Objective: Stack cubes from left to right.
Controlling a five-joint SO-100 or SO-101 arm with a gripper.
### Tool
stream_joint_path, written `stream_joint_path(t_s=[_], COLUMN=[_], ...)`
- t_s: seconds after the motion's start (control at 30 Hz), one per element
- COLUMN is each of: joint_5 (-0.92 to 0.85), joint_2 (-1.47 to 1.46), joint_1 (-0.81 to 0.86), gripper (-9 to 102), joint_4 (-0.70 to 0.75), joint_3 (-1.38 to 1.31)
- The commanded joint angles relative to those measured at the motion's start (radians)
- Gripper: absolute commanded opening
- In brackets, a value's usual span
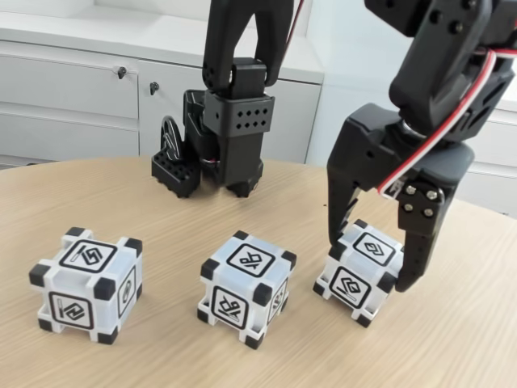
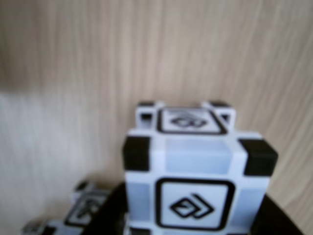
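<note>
Hiding right cube [image 1: 361,271], gripper [image 1: 373,264] fingers.

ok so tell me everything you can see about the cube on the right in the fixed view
The right cube is white, plastic-looking, with black corner blocks and a black-framed square symbol on each visible face. It sits on the wooden table, turned at an angle, apparently level. The gripper straddles it, one black finger at its left side and the other at its right; actual contact cannot be judged. In the wrist view it sits close up.
</note>
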Motion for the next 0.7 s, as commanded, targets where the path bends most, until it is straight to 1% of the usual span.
stream_joint_path(t_s=[0.0, 0.33, 0.43, 0.53, 0.67], joint_5=[0.021, -0.003, -0.002, 0.003, 0.000], joint_2=[0.081, 0.541, 0.647, 0.736, 0.830], joint_1=[0.011, 0.029, 0.046, 0.106, 0.249], gripper=[0, 0, 0, 0, 0], joint_4=[0.017, 0.028, 0.078, 0.132, 0.160], joint_3=[-0.018, -0.017, -0.017, -0.018, -0.018])
